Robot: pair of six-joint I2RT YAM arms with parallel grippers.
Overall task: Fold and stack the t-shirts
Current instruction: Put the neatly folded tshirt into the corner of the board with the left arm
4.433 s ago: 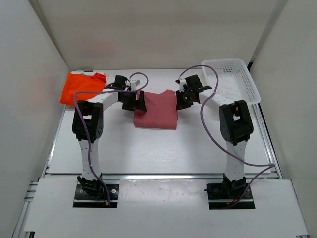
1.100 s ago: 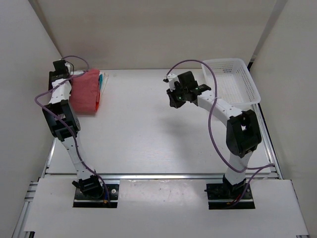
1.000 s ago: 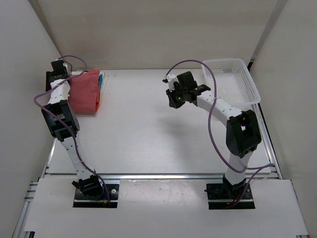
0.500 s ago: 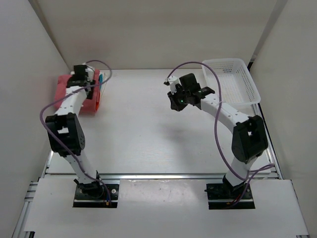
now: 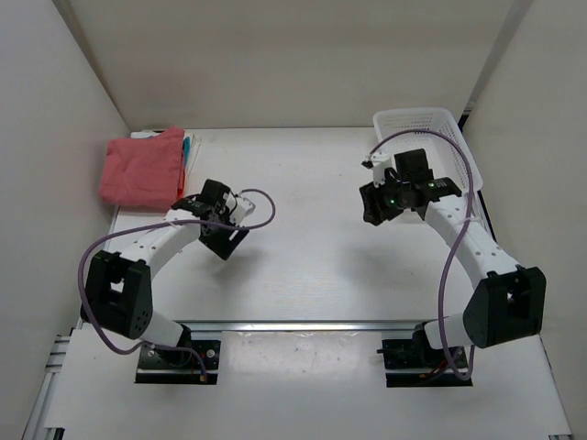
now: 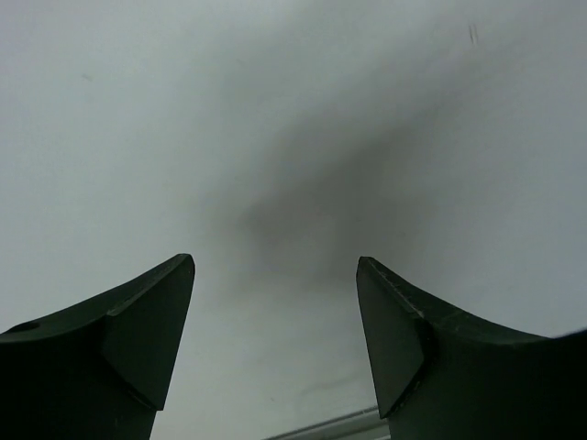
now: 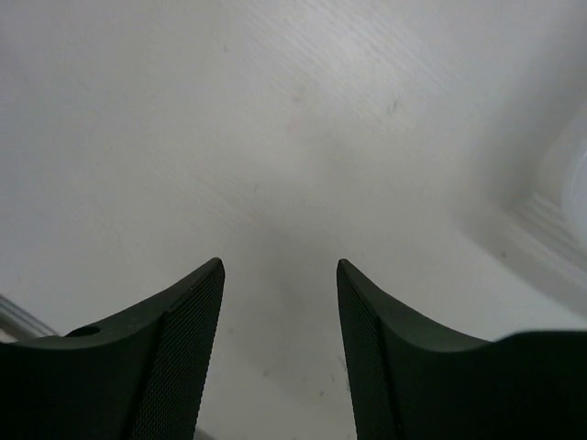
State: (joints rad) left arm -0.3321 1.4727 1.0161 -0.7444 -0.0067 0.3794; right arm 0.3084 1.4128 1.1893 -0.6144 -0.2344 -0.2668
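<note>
A folded pinkish-red t-shirt tops a stack at the far left of the table in the top view, with a teal-blue edge and a white edge showing beneath it. My left gripper hangs over bare table in front of the stack, apart from it. Its jaws stand open over nothing but white surface. My right gripper sits near the basket, also open and empty. An orange t-shirt shows only as an edge under the pinkish-red one.
A white mesh basket stands at the far right corner, just behind my right arm. White walls close in on the left, back and right. A metal rail runs along the table's near edge.
My left gripper let go of the pinkish-red shirt on the stack and drew back toward the near middle. My right gripper swung right toward the basket and opened.
</note>
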